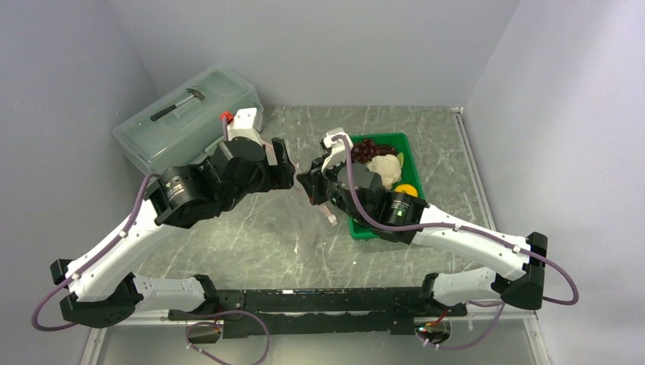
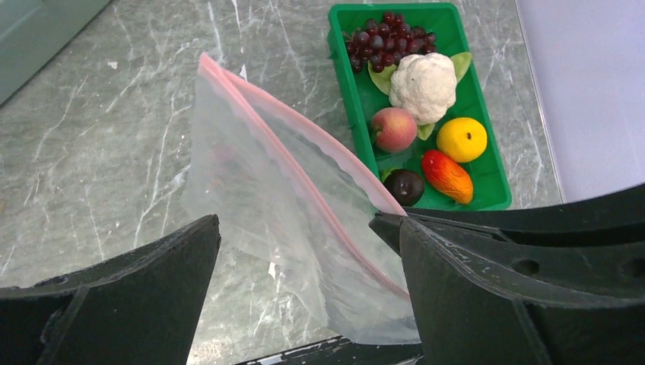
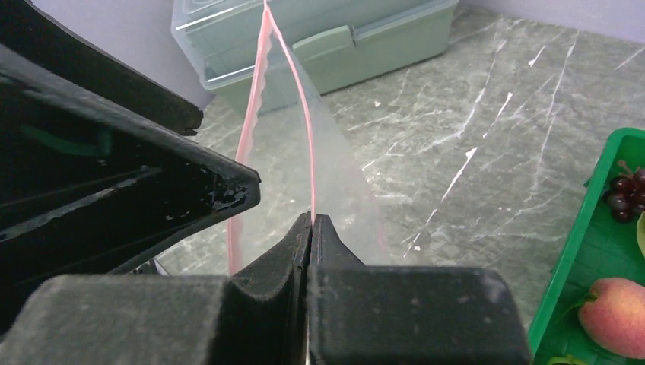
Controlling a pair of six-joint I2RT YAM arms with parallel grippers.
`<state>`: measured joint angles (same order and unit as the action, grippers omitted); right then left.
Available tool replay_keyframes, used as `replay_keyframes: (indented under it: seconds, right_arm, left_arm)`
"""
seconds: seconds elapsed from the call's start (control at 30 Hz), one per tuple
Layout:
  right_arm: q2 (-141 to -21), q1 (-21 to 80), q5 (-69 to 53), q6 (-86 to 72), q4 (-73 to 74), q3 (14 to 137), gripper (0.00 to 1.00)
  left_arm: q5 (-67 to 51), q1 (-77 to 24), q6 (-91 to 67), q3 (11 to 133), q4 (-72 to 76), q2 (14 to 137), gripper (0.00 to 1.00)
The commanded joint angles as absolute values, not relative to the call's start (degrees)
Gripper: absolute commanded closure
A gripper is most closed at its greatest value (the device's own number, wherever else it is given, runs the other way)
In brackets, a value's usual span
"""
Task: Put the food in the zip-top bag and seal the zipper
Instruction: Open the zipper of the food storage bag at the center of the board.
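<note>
left gripper (image 1: 283, 167) spread wide | right gripper (image 1: 310, 186) pinched closed | left arm (image 1: 114, 243), right arm (image 1: 471, 232) angled inward, grippers set near

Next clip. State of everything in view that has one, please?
Clear crinkly zip-top plastic bag: held upright, no food visible inside.
Thin pale pink zipper strip: unsealed, lips apart.
Right gripper: shut on one bag lip.
Left gripper: open, fingers either side of bag.
Green plastic tray: holding six toy food pieces.
Translucent lidded box: lid on.
</note>
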<state>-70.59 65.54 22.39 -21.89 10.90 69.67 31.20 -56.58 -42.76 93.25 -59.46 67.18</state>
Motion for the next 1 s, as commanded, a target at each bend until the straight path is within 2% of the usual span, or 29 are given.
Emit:
replay_keyframes:
  seconds: [0.0, 0.17, 0.6, 0.97]
  right_arm:
    - [-68.55, 67.00, 26.53, -19.51, 7.10, 69.52, 1.00]
    - [-68.67, 68.12, 28.29, -18.99, 6.85, 69.65, 1.00]
    - [-68.60, 72.07, 34.29, -17.41, 3.85, 69.06, 1.00]
    - [-72.12, 77.23, 47.98, -17.88, -0.53, 69.90, 1.00]
  left_arm:
    - [34.03, -56.04, -44.78, 92.55, -59.58, 66.41, 0.08]
    - [32.59, -55.38, -44.82, 91.47, -59.13, 66.60, 0.15]
    - [26.94, -51.72, -44.47, 88.07, -58.07, 68.52, 0.26]
    - [21.70, -50.90, -45.23, 87.93, -58.31, 70.09, 0.37]
